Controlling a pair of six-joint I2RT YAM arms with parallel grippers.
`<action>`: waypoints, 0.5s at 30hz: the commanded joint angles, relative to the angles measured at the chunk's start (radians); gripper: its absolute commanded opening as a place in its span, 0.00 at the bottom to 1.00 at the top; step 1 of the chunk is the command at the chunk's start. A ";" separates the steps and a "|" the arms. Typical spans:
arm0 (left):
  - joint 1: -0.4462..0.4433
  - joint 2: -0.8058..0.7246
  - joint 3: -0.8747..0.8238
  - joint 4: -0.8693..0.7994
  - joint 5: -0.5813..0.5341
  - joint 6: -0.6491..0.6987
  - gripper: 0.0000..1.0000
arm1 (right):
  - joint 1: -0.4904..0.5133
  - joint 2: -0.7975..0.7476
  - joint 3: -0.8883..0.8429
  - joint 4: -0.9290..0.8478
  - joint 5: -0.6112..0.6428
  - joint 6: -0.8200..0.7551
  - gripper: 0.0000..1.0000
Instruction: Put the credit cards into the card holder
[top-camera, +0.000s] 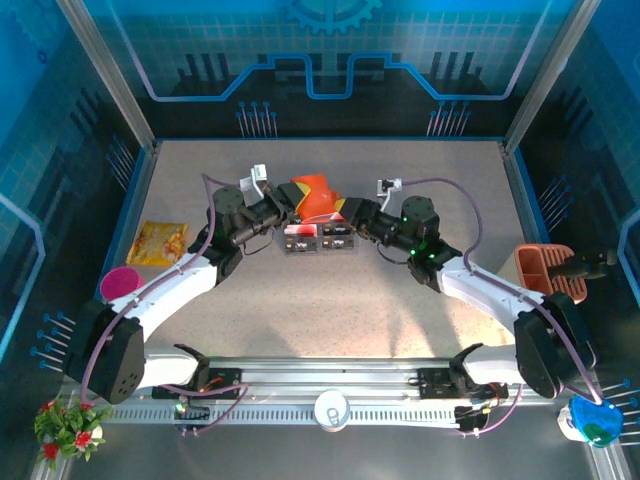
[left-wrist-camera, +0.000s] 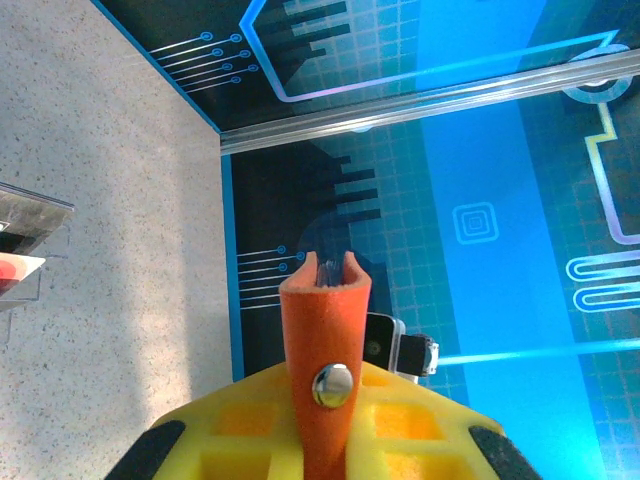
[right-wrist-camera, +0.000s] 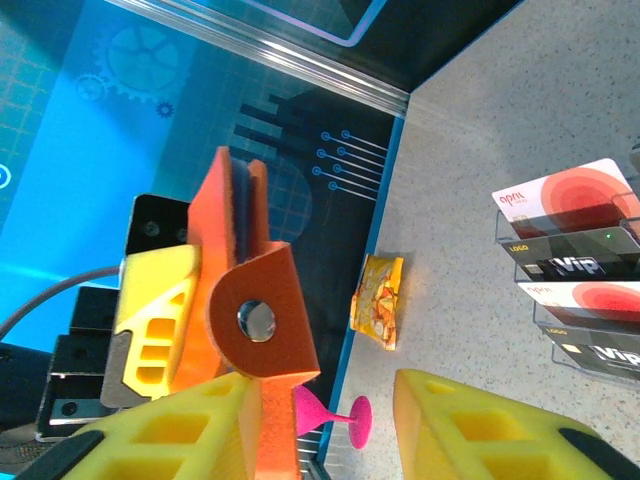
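Blue walls (top-camera: 60, 120) ring the grey bench (top-camera: 330, 320). The left gripper (left-wrist-camera: 322, 420) pinches the card holder (left-wrist-camera: 325, 320); the right gripper (right-wrist-camera: 320, 420) seems spread. A hard tug could pull it free.

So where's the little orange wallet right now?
In the top view the card holder is mid-table toward the back, pinched by the left gripper, just behind the clear card stand.

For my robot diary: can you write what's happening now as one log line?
left gripper: shut on wallet | right gripper: open beside wallet | cards: in clear rack
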 joint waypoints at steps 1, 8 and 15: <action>-0.009 0.004 0.023 0.033 -0.010 -0.005 0.00 | 0.011 -0.037 0.031 0.000 -0.003 -0.009 0.40; -0.012 0.006 0.021 0.033 -0.013 -0.002 0.00 | 0.011 -0.043 0.032 -0.005 -0.008 -0.011 0.40; -0.012 0.005 0.022 0.033 -0.013 -0.002 0.00 | 0.017 -0.035 0.032 0.005 -0.008 -0.003 0.40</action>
